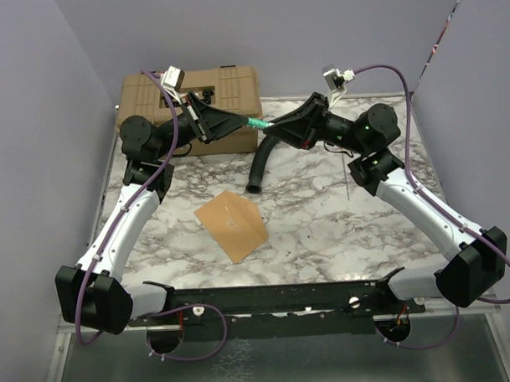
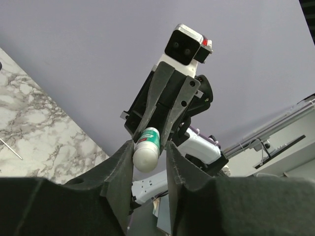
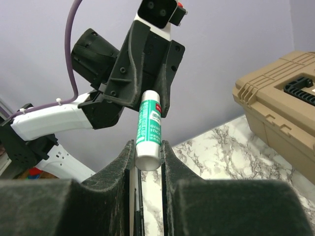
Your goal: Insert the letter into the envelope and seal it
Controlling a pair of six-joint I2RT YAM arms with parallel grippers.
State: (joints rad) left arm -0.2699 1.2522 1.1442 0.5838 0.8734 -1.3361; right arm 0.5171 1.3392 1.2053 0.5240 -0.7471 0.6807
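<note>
The orange-tan envelope (image 1: 231, 226) lies flat on the marble table (image 1: 323, 214), near the middle front, with no gripper by it. No separate pale letter sheet shows. Both grippers are raised at the back of the table, tip to tip, with a green glue stick (image 1: 256, 122) bridging them. My left gripper (image 1: 238, 122) is closing on its white cap end (image 2: 146, 153). My right gripper (image 1: 274, 124) is shut on its flat base end (image 3: 149, 130). The stick is held in the air, well above and behind the envelope.
A tan toolbox (image 1: 193, 94) stands at the back left, also in the right wrist view (image 3: 280, 103). A black corrugated hose (image 1: 261, 164) lies behind the envelope. A thin dark rod (image 1: 347, 176) lies at the right. Lilac walls close in the sides and back.
</note>
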